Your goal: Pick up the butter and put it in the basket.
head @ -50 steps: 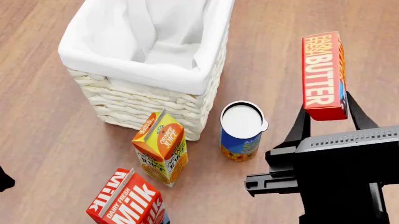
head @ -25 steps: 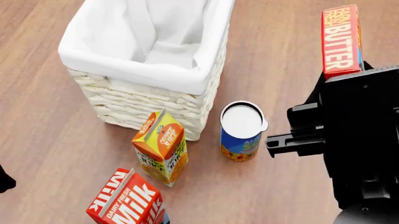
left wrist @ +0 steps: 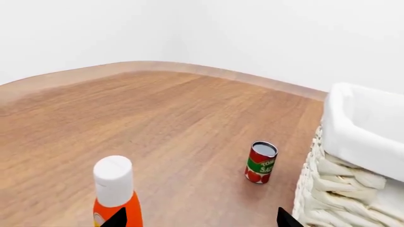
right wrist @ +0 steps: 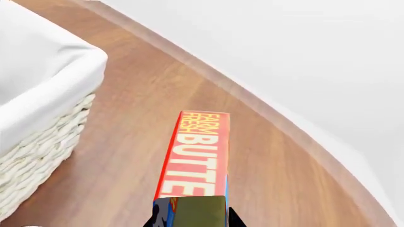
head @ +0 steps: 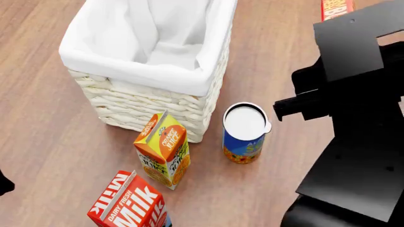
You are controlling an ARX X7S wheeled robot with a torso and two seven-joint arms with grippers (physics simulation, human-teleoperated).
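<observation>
The butter (right wrist: 196, 156), a slim red box with white "BUTTER" lettering, is clamped between the two fingertips of my right gripper (right wrist: 192, 220) and held in the air above the wooden floor. In the head view only its lower end (head: 336, 8) shows at the top right, above my black right arm (head: 353, 94), to the right of the basket. The cream wicker basket (head: 151, 106) with a white liner stands at the upper left; it also shows in the right wrist view (right wrist: 38, 142) and the left wrist view (left wrist: 341, 189). My left gripper (left wrist: 200, 222) is open and empty, low beside the basket.
An orange juice carton (head: 164, 149), a milk carton (head: 129, 203) and a white-topped can (head: 245, 127) stand in front of the basket. A red tomato can (left wrist: 261, 162) and an orange bottle with a white cap (left wrist: 115, 189) stand near the left gripper. The floor is wood.
My right arm has risen and moved away from me with the butter, which has slid up the head view until only its end shows. The left arm has not moved.
</observation>
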